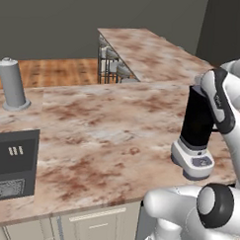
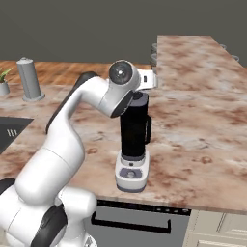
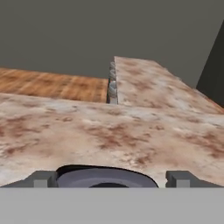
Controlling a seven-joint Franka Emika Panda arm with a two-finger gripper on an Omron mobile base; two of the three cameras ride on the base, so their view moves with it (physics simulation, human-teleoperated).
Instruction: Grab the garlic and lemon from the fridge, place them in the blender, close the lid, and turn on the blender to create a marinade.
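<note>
Black and tall, the blender [image 2: 133, 144] stands upright on the marbled tabletop [image 1: 101, 136] just below the end effector [image 3: 112, 178], whose fingers are spread wide.

Black blender [image 2: 133, 132] jar, grey-white base; brown-mottled counter [image 1: 101, 131].

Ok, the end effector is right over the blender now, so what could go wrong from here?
The open end effector hangs just over the blender jar's rim, fingertips wide apart. Going lower off-centre, it could clip the rim and tip the tall jar. The arm's wrist sits close beside the jar, so a swing might nudge it. The blender stands near the marble counter edge, so a shove could send it off.
</note>
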